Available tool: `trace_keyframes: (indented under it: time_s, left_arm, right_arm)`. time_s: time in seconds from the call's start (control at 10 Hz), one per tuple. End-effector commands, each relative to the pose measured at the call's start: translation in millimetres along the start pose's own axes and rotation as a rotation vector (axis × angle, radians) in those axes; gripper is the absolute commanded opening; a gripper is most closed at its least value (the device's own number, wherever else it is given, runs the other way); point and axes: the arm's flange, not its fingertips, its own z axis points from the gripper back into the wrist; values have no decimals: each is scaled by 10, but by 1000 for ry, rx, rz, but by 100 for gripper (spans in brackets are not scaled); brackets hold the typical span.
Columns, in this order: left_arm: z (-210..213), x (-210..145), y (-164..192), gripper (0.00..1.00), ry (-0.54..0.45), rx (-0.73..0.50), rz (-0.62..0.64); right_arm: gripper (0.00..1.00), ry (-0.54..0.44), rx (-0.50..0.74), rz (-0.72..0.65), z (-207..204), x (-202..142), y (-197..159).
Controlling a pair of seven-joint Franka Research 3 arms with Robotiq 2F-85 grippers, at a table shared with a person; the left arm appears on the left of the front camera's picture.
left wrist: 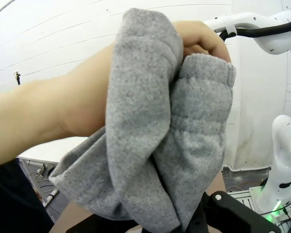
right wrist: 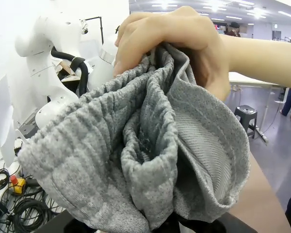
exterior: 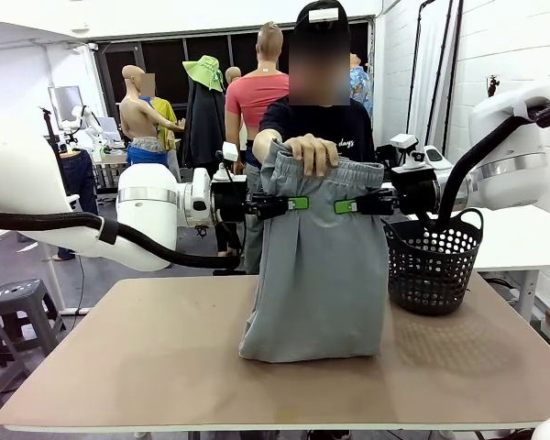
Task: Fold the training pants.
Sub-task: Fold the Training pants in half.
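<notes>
Grey fleece training pants (exterior: 316, 266) are hung over the desk (exterior: 165, 367), the hem resting on it, the waistband pinched by left fingers (exterior: 298, 203) at 9 o'clock, right fingers (exterior: 346, 206) at 3 o'clock, and a hand (exterior: 310, 151) at 12. Even tension is advised before lowering.

White-painted brick wall (exterior: 412, 64) at right; dark glazed partition (exterior: 174, 64) behind; grey floor (exterior: 101, 275); tan table (exterior: 165, 357) in front, grey stool (exterior: 23, 307) (low, at left); ceiling lights (right wrist: 223, 7) overhead.
</notes>
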Motion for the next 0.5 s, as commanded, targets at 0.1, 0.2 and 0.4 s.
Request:
trace_keyframes:
  time_s: [0.1, 0.2, 0.4]
  left_arm:
    - [-9, 57, 12, 0, 0, 9, -7]
    - [-9, 57, 12, 0, 0, 9, -7]
    - [-9, 57, 12, 0, 0, 9, -7]
  right_arm:
    - [0, -20, -1, -8, -7, 7, 31]
    - [0, -20, -1, -8, -7, 7, 31]
    - [0, -20, -1, -8, -7, 7, 31]
